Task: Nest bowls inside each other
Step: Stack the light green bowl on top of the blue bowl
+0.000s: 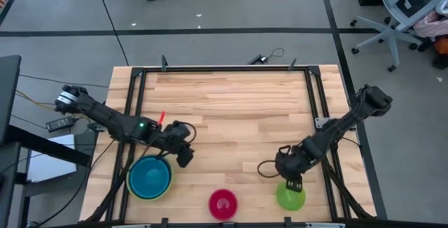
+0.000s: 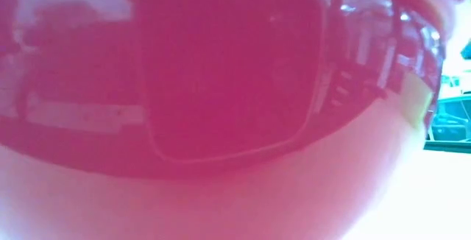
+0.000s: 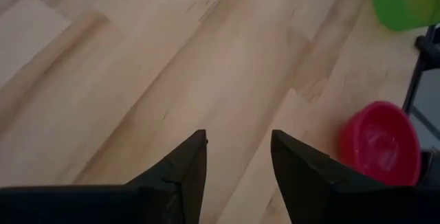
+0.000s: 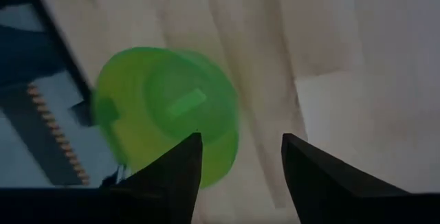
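A: The low view is swamped by the pink bowl pressed right against the lens; nothing else reads there.

B: From above, that pink bowl sits empty at the worktop's near edge, centre. The blue bowl nests inside a lime-green one, near left.

A: The left end effector hovers just beside it, fingers parted, holding nothing.

B: Near right, the right end effector hangs open at the small green bowl, not gripping it.

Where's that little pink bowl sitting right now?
In the high view, the pink bowl sits at the table's near edge, between the stacked blue bowls on the left and the green bowl on the right.
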Tool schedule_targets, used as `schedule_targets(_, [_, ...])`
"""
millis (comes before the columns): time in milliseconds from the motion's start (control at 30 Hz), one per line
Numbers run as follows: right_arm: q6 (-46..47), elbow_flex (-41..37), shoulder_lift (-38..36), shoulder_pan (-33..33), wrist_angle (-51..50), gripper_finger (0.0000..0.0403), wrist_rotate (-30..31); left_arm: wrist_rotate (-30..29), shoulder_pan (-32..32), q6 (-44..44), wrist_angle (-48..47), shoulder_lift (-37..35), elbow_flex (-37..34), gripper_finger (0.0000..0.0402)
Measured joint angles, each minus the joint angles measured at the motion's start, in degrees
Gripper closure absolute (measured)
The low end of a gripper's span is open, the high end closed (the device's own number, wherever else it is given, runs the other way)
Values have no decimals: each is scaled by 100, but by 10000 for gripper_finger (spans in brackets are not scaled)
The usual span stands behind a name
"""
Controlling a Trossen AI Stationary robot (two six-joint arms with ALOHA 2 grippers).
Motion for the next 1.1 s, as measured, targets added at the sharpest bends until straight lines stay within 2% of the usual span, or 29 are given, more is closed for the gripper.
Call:
schedule_targets(200, [218, -315, 337, 262, 560, 205, 161, 116, 25, -109, 517, 209, 0, 239])
schedule_targets(400, [-9, -380, 737, 396, 827, 226, 312, 187, 21, -412, 527, 209, 0, 239])
schedule_targets(500, [-42, -380, 789, 377, 821, 263, 453, 187, 21, -621, 523, 207, 0, 239])
schedule_targets(600, [-36, -380, 696, 219, 810, 336, 595, 187, 21, -667, 525, 207, 0, 239])
schedule_targets(633, [-28, -378, 628, 146, 814, 367, 650, 187, 21, -667, 527, 207, 0, 239])
schedule_targets(700, [-6, -374, 468, -18, 831, 388, 834, 187, 48, -666, 535, 207, 0, 239])
schedule_targets(867, [329, -371, 47, -823, 809, 393, 1554, 187, 220, -551, 579, 203, 0, 239])
schedule_targets(1000, [607, -220, -141, -1678, 809, 395, 2548, 171, 566, -89, 854, 203, 0, 239])
schedule_targets(1100, [655, 55, -37, -2278, 841, 396, 3394, 163, 982, 516, 1450, 258, 0, 237])
